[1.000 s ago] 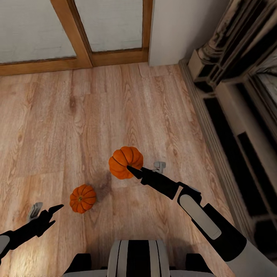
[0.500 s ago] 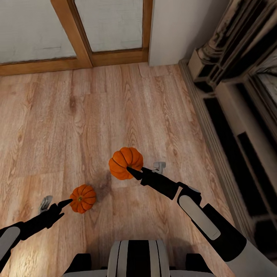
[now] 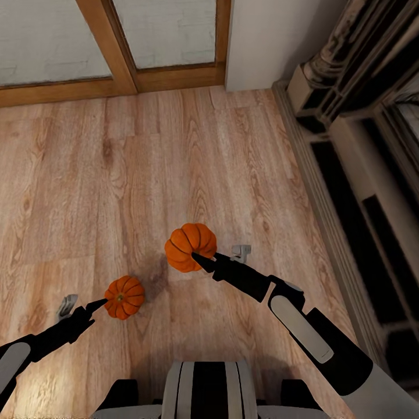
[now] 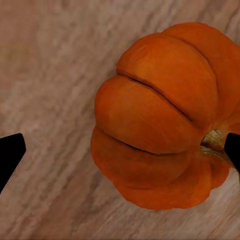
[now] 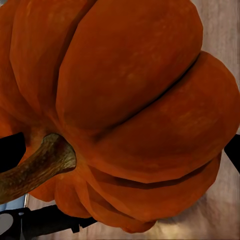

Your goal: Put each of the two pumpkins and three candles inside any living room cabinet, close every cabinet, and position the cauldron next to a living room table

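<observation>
Low and left in the head view, a small pumpkin (image 3: 124,297) sits on the wood floor (image 3: 87,192). We judge it light, stiff and smooth-ribbed; grip across its flanks. Our left gripper (image 3: 96,305), open and empty, half straddles it. At centre, the right gripper (image 3: 198,258) is clamped on the other pumpkin (image 3: 189,247).

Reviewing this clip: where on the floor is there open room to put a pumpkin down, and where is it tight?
Open: the wood floor between the door frame and the two pumpkins. Tight: around the larger pumpkin at the right gripper, the smaller pumpkin at the left gripper, and the strip along the fireplace surround.
</observation>
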